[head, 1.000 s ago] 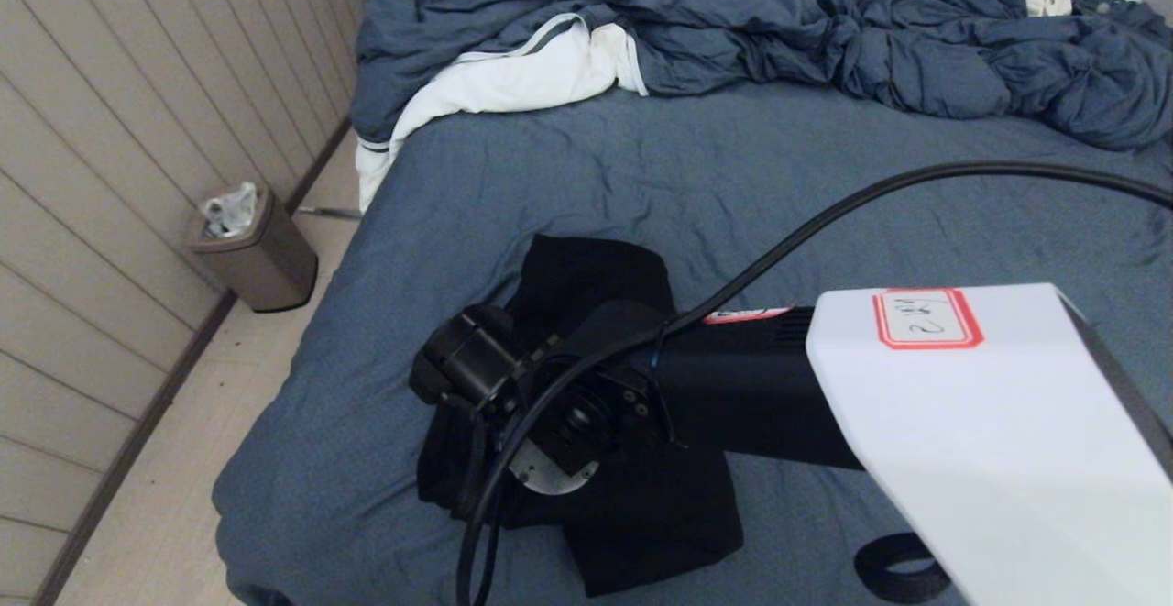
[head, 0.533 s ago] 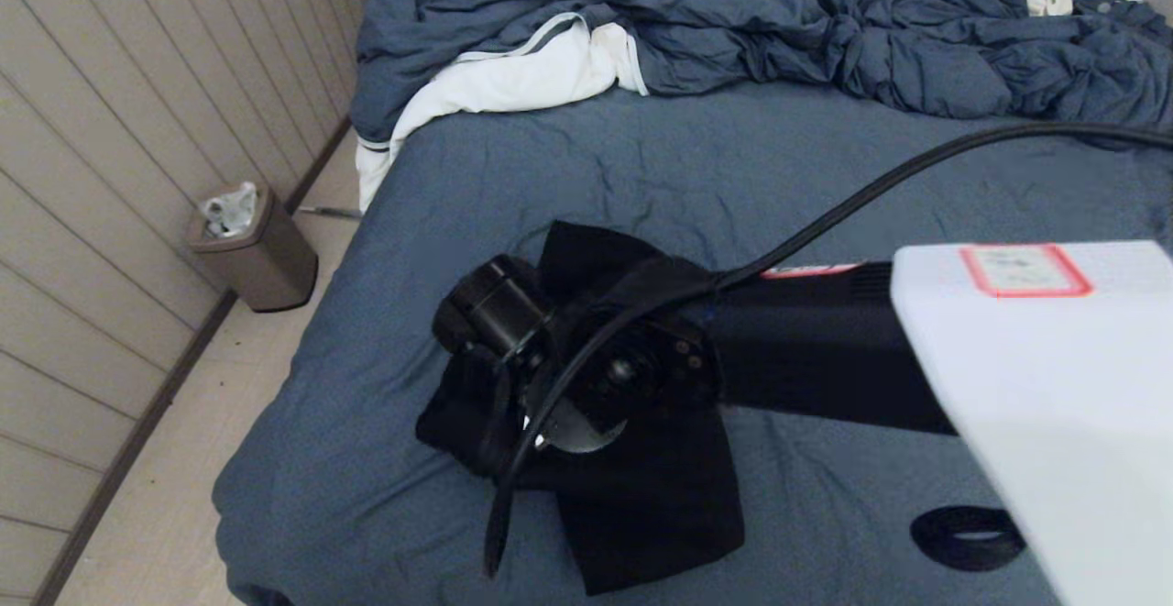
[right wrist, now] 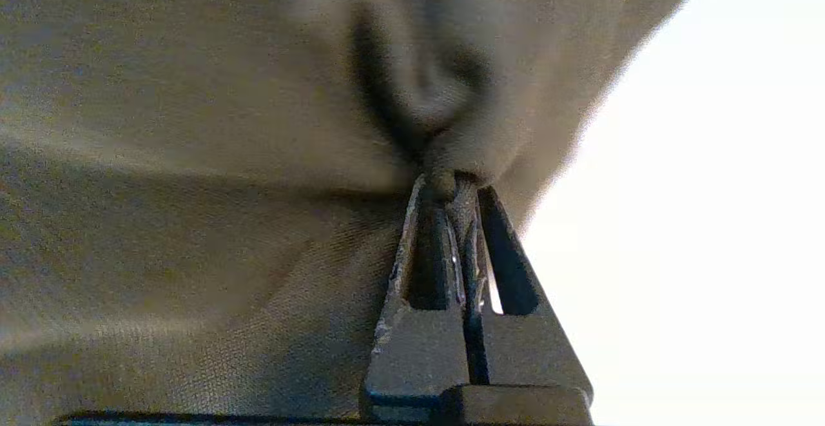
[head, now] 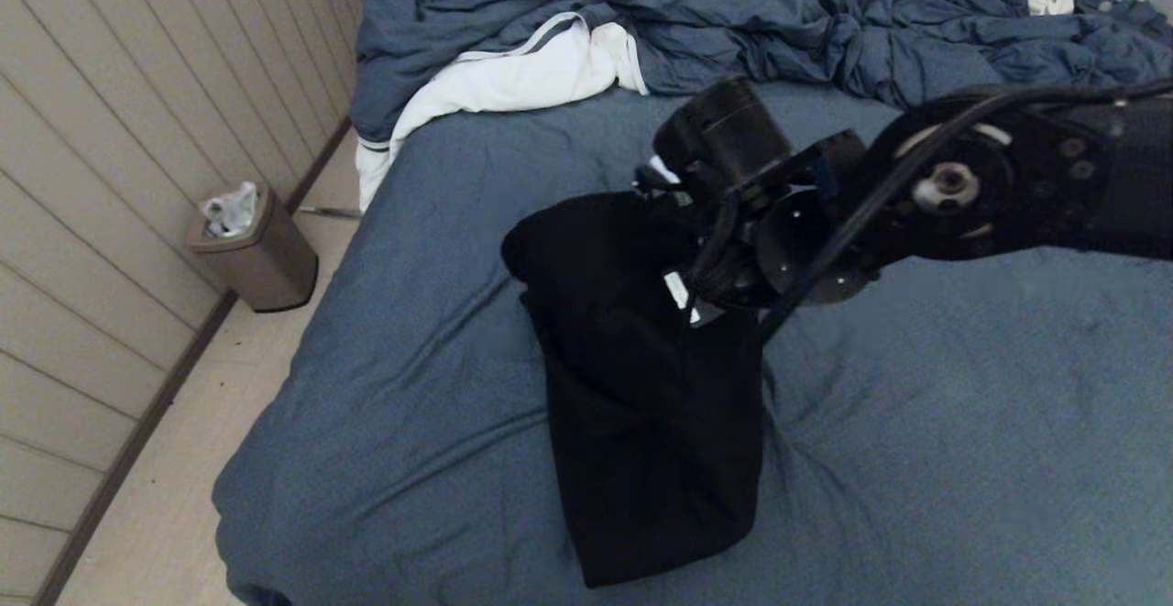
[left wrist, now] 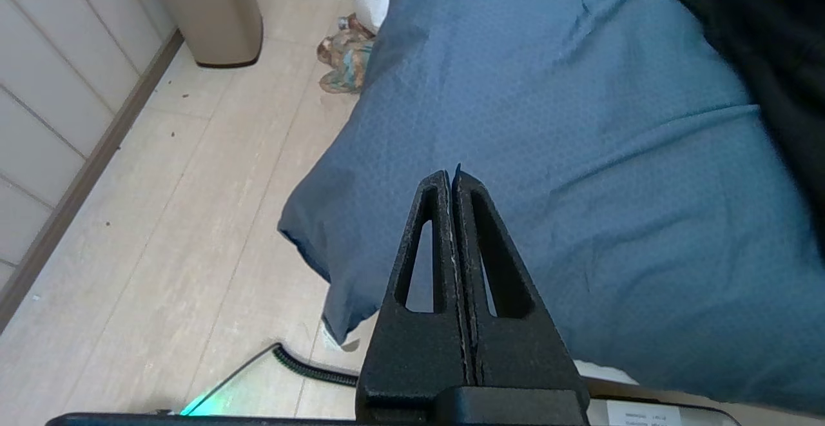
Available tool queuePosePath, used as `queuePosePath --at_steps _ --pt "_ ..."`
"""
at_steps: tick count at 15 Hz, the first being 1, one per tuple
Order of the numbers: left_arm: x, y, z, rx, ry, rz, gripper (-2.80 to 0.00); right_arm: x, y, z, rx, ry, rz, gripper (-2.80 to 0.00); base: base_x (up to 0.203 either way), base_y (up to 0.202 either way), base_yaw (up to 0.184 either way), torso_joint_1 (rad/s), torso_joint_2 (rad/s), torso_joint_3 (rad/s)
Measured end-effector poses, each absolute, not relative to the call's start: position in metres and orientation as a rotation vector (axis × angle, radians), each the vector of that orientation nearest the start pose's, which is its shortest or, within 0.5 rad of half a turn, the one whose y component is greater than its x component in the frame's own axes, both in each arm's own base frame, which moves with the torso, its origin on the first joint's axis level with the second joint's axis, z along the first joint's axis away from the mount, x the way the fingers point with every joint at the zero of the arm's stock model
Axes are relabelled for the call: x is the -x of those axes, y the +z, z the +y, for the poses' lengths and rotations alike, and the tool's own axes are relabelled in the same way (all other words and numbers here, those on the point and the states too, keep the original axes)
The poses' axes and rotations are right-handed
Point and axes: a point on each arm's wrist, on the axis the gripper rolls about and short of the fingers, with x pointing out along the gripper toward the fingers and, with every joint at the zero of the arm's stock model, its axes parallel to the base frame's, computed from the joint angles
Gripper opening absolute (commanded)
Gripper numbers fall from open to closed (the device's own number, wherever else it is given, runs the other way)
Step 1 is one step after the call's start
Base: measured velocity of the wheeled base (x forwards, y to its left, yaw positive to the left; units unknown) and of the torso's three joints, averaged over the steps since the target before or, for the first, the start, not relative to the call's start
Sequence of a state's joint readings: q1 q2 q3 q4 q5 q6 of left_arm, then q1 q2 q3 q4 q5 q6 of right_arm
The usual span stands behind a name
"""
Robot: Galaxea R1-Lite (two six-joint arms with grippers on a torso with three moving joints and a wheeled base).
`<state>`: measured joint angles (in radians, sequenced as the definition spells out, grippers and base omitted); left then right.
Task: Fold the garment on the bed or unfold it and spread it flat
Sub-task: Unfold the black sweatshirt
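The garment (head: 641, 404) is a black heap on the blue-grey bed (head: 916, 423). Its near part lies on the sheet while its far part is pulled up. My right gripper (right wrist: 451, 181) is shut on a pinched fold of the garment (right wrist: 193, 155), whose cloth fills the right wrist view. The right wrist (head: 733, 143) hangs over the garment's far end, and its fingers are hidden against the black cloth in the head view. My left gripper (left wrist: 453, 174) is shut and empty above the near left corner of the bed (left wrist: 580, 155), apart from the garment's edge (left wrist: 773, 39).
A rumpled blue-grey comforter (head: 733, 10) and a white cloth (head: 522, 74) lie at the bed's far end. A brown bin (head: 252, 248) stands on the floor by the panelled wall on the left. A cable (left wrist: 309, 365) lies on the floor near the bed's corner.
My right arm has swung up and away toward the bed's far side, dragging the garment's top with it. The garment now stretches longer along the bed.
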<state>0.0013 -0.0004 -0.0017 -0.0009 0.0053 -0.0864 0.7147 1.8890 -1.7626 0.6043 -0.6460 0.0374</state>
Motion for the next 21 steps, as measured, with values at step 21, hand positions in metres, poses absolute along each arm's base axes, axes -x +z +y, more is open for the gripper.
queuePosePath --at_steps 21 --pt "0.023 0.076 0.000 0.087 0.006 -0.004 -2.80 -0.236 0.176 0.017 -0.211 -0.192 0.590 -2.80 0.000 0.000 0.000 0.000 0.00 0.000"
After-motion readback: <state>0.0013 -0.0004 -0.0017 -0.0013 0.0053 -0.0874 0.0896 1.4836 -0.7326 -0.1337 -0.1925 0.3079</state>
